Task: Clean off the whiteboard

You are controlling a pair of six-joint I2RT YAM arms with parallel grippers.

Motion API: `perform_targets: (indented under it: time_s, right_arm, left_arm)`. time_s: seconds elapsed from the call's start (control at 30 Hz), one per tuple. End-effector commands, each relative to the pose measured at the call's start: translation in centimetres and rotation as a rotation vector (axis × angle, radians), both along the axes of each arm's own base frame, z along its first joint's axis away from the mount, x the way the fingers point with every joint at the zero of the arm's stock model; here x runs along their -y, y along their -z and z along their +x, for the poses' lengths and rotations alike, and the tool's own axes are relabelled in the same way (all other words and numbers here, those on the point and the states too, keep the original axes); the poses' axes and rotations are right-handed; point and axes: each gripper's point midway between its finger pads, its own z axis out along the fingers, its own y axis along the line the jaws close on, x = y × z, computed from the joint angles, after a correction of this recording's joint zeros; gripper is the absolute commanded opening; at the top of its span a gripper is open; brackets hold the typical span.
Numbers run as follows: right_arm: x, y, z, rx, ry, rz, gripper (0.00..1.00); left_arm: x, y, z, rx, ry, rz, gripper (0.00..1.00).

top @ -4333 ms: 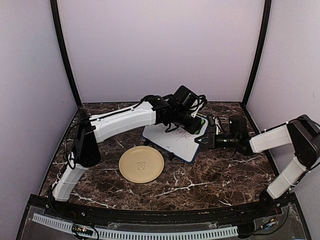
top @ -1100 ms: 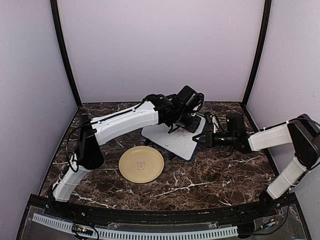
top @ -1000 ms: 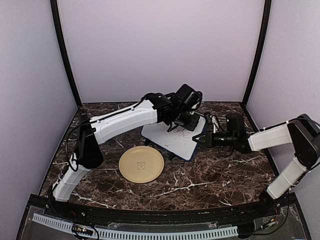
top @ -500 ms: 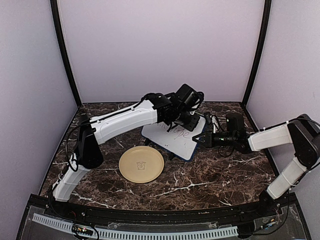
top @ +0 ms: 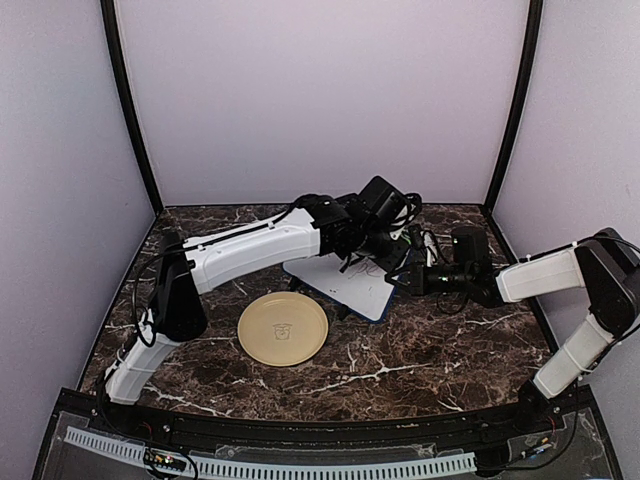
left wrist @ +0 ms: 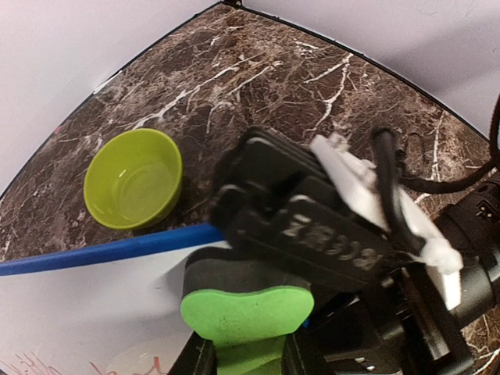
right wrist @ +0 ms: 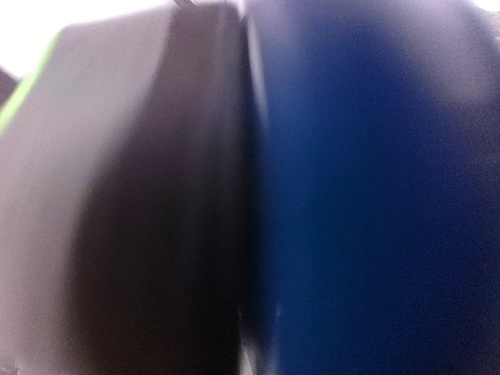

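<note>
The whiteboard [top: 340,283] lies tilted on the marble table behind the plate, with faint scribbles near its right end. In the left wrist view its white face [left wrist: 70,312] and blue frame show at lower left, with red marks at the bottom edge. My left gripper [left wrist: 248,355] is shut on the green eraser [left wrist: 246,308], whose black felt presses on the board near the far right corner. From above, the left gripper [top: 384,243] sits over that corner. My right gripper [top: 398,282] is shut on the board's right edge. The blurred blue frame [right wrist: 367,195] fills the right half of the right wrist view.
A round tan plate [top: 283,328] lies in front of the board, toward the near left. A lime-green bowl [left wrist: 133,187] stands on the table just beyond the board's far edge. The right arm's black wrist [left wrist: 312,226] crowds close to the eraser. Walls enclose the table.
My left gripper has moved the eraser only slightly. The right gripper and the board have stayed put.
</note>
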Motion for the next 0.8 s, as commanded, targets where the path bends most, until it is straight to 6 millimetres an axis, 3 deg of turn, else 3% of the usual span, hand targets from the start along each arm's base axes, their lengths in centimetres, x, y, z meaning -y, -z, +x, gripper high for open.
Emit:
perform_targets:
  time_s: [0.0,0.07,0.2,0.23,0.33,0.5,0.63,0.77]
  right_arm:
    - [-1.3,0.9,-2.0,0.078,-0.113,-0.073,0.0]
    - [-1.3,0.9,-1.9,0.077,-0.111,-0.074,0.0]
    - [-1.3,1.0,-2.0,0.077,-0.114,-0.073,0.0]
    - [-1.3,1.0,-2.0,0.078,-0.114,-0.072,0.0]
    - [-1.3,0.9,-2.0,0.081,-0.114,-0.071,0.0]
    - [-1.3,0.8,-2.0,0.082,-0.115,-0.071,0.0]
    - [-1.2,1.0,-2.0,0.08,-0.115,-0.075,0.0]
    - [-1.2,1.0,-2.1,0.079,-0.114,-0.075,0.0]
  left_arm:
    - [2.5,4.0,-2.3,-0.083,0.083,-0.024,0.0]
    - [1.7,4.0,-1.5,-0.083,0.036,-0.018,0.0]
    - [-1.7,4.1,1.6,-0.096,-0.096,-0.017,0.0]
    - [-2.9,3.2,2.7,-0.082,-0.132,-0.027,0.0]
    - [-6.1,4.3,4.8,-0.087,-0.228,-0.001,0.0]
    - [-11.1,4.2,8.3,-0.065,-0.36,0.02,0.0]
    - [-10.6,2.8,8.9,-0.042,-0.341,-0.015,0.0]
    - [-6.6,1.0,7.0,-0.016,-0.202,-0.074,0.0]
